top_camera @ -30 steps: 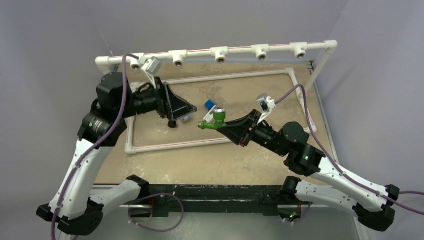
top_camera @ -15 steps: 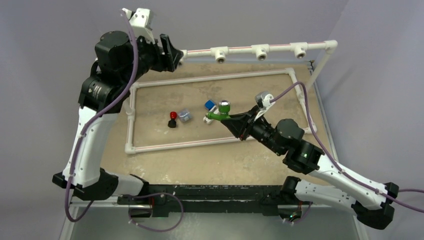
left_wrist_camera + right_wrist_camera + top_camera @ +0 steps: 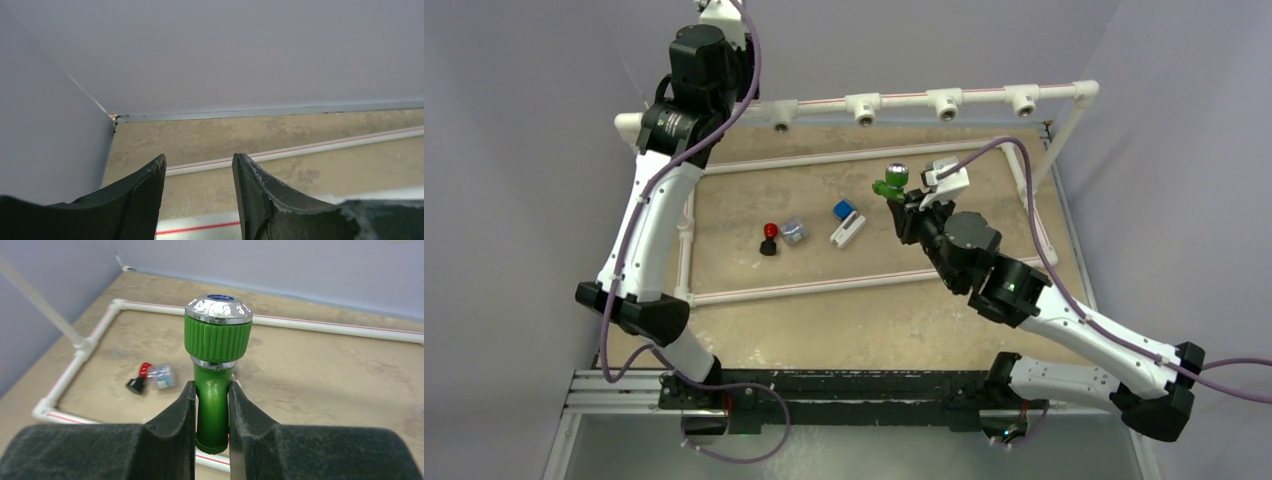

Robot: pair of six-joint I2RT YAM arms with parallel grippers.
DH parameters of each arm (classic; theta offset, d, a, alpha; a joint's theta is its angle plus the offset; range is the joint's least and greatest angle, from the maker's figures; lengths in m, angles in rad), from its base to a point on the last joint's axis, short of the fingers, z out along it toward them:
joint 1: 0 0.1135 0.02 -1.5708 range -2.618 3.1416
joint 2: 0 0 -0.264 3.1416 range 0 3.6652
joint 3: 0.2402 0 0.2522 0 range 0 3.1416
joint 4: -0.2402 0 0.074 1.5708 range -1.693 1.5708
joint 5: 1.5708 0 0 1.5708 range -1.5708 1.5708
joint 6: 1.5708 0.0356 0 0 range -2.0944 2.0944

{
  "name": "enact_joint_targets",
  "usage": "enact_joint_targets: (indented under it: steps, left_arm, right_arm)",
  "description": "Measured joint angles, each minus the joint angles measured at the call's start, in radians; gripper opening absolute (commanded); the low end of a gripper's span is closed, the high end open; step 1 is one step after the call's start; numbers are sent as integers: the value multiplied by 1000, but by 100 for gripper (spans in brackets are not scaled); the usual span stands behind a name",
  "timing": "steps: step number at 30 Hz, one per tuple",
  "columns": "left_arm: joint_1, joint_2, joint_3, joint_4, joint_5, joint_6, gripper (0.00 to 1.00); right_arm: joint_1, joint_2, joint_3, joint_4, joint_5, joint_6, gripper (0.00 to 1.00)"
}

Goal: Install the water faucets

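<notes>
Top external view: 3 faucets total. The green faucet [image 3: 890, 182] is up off the worktop [image 3: 924, 320], pinched by its neck in the right tool [image 3: 211, 390], chrome-capped knob on top. The other 2 lie on the worktop inside the pipe frame [image 3: 844, 154]: white faucet [image 3: 848, 226] w/ blue handle near the middle, black faucet [image 3: 769, 240] w/ red knob to its left. The left tool [image 3: 199, 165] is spread w/ nothing between, held high by the far-left corner. 4 tee fittings [image 3: 865, 105] show on the back rail.
</notes>
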Motion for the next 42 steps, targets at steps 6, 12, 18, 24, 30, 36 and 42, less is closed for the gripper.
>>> enact_joint_targets:
  steps: [6, 12, 18, 24, 30, 36, 42]
  left_arm:
    - [90, 99, 93, 13, 10, -2, 41]
    - [215, 169, 116, 26, 108, -53, 36]
    - [304, 224, 88, 39, 186, -98, 32]
    - [338, 231, 9, 63, 230, -119, 29]
    - [352, 232, -77, 97, 247, -128, 24]
    - [352, 206, -137, 179, 261, -131, 22]
    - [352, 161, -206, 238, 275, -136, 20]
  right_arm:
    - [-73, 77, 59, -60, 33, -37, 0]
    - [-97, 106, 83, -98, -12, -33, 0]
    - [-99, 115, 83, -111, -67, -13, 0]
    - [-145, 182, 111, -123, -97, -11, 0]
    - [-256, 280, 186, -135, -158, -14, 0]
    - [-343, 367, 249, -144, -222, -13, 0]
    - [-421, 445, 282, -144, -285, -6, 0]
